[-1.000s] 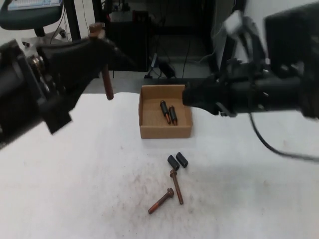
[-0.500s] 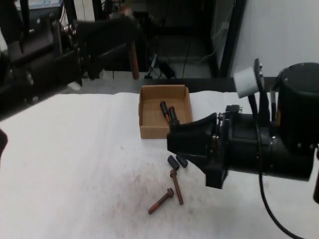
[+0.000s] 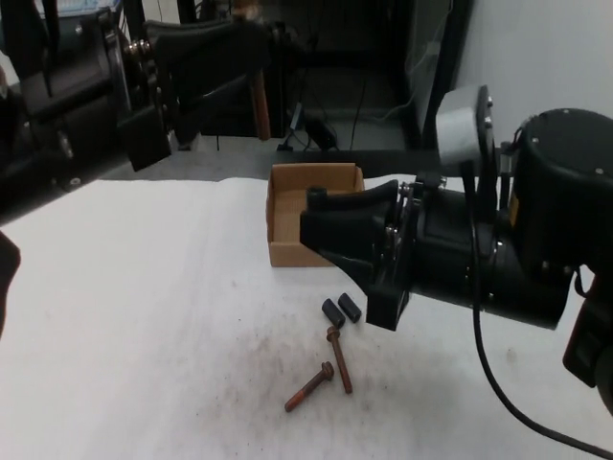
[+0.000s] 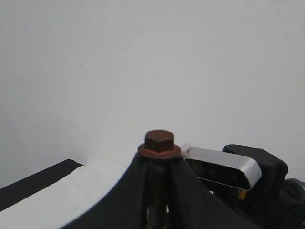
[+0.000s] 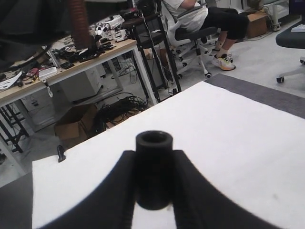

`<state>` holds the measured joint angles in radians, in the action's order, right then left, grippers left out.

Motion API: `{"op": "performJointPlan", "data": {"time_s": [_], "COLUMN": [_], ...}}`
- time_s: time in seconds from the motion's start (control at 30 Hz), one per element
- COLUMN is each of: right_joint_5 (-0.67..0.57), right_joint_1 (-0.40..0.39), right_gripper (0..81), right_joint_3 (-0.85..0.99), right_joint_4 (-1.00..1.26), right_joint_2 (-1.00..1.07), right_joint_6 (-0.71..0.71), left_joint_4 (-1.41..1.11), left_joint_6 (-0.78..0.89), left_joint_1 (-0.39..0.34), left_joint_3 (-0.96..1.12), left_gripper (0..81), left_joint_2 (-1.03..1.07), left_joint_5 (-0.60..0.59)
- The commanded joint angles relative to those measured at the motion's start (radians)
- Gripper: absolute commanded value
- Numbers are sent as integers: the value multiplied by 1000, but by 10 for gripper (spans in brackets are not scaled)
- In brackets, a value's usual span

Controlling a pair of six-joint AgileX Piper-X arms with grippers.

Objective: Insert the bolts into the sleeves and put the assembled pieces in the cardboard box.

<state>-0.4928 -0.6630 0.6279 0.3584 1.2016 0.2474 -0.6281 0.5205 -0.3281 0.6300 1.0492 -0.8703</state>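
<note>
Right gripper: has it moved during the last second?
Yes. The right gripper, jaws shut on a sleeve, has swung leftward from the right wall of the cardboard box to cover its inside.

A white-covered bench (image 3: 134,316) shows dark smudges; beyond it stand a cluttered wooden desk (image 5: 114,47) and tangled floor cables (image 5: 119,106).

The left end effector (image 4: 158,166) had its two dark fingers (image 4: 128,191) closed on a rust-brown bolt (image 4: 159,144), whose shank ran between them while its flanged hexagonal head stood clear of the fingertips. Just beyond the bolt sat the other arm (image 4: 267,191), black and bulky, with a silver camera housing (image 4: 221,169) on the side facing the bolt. Farther off lay a piece of the white worktop (image 4: 43,202) edged by a dark strip (image 4: 33,183), with a plain pale wall (image 4: 152,62) behind everything.
</note>
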Motion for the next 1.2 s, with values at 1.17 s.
{"op": "performJointPlan", "data": {"time_s": [1.17], "right_joint_5": [45], "right_joint_1": [-5], "right_gripper": [8], "right_joint_3": [80], "right_joint_4": [44], "right_joint_2": [21], "right_joint_6": [-247], "left_joint_4": [79], "left_joint_6": [-189], "left_joint_1": [-83], "left_joint_3": [13], "left_gripper": [0], "left_joint_2": [16], "left_joint_5": [125]}}
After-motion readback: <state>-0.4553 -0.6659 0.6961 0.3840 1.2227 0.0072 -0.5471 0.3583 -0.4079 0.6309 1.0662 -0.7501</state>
